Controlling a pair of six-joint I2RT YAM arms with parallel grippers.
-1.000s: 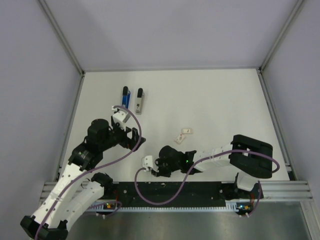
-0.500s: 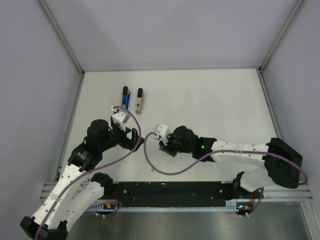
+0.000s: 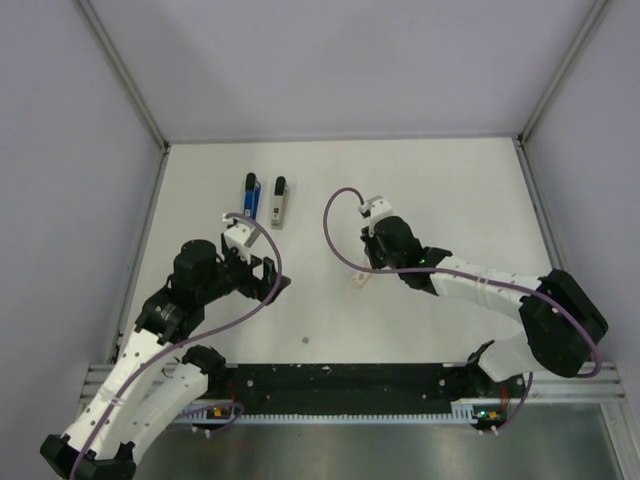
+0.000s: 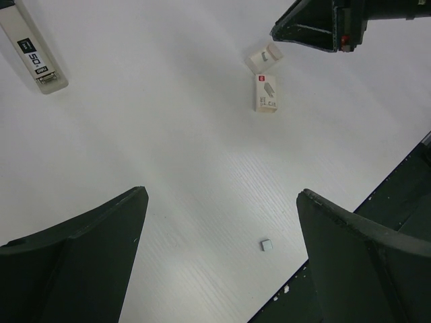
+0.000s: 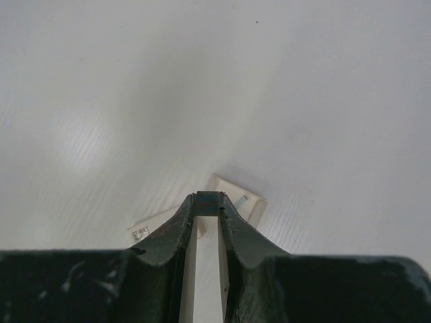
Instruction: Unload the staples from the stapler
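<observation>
Right wrist view alone shows the right gripper (image 5: pixel 207 202) pinched shut over whitish blocks (image 5: pixel 246 202); left gripper (image 4: pixel 219 196) gapes wide.

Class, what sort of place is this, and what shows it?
Probably a robotics test cell: a left arm and right arm bolted at the edge of a white table, plain framed walls around it, and a stapler and small boxes laid out.

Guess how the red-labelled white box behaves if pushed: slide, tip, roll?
Probably slides: the white box lies flat on its broad face, so tipping or rolling seems unlikely. It looks small and cardboard-like, so likely light; it may skid or spin on the smooth table. A second box sits close beside it and could get shoved too.
</observation>
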